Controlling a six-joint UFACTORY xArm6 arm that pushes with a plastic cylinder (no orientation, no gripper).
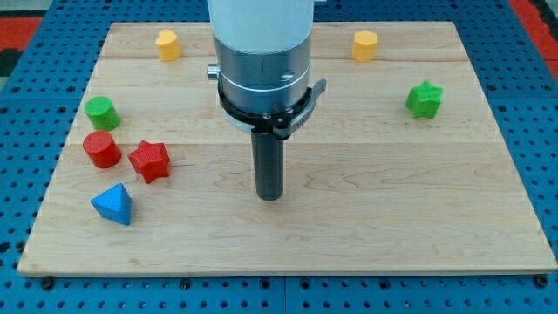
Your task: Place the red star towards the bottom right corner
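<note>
The red star (149, 160) is found on the left part of the wooden desk (392, 209), far from the bottom right corner. Just to its left, nearly touching it, a red cylinder (102, 149) is seen, and above that a green cylinder (101, 112) is placed close by. Below the red star, slightly to the view's left, a blue pyramid-like block (113, 205) is set apart from it. A yellow block (168, 44) is placed near the view's top, left of the arm. My tip (271, 196) is lowered to the desk around the middle, well to the right of the red star and touching no block. No pincer is carried by the rod, so no clenched or released state can be told. Further right, a second yellow block (364, 45) is seen at the top, and a green star (424, 99) is placed nearest the right edge.
</note>
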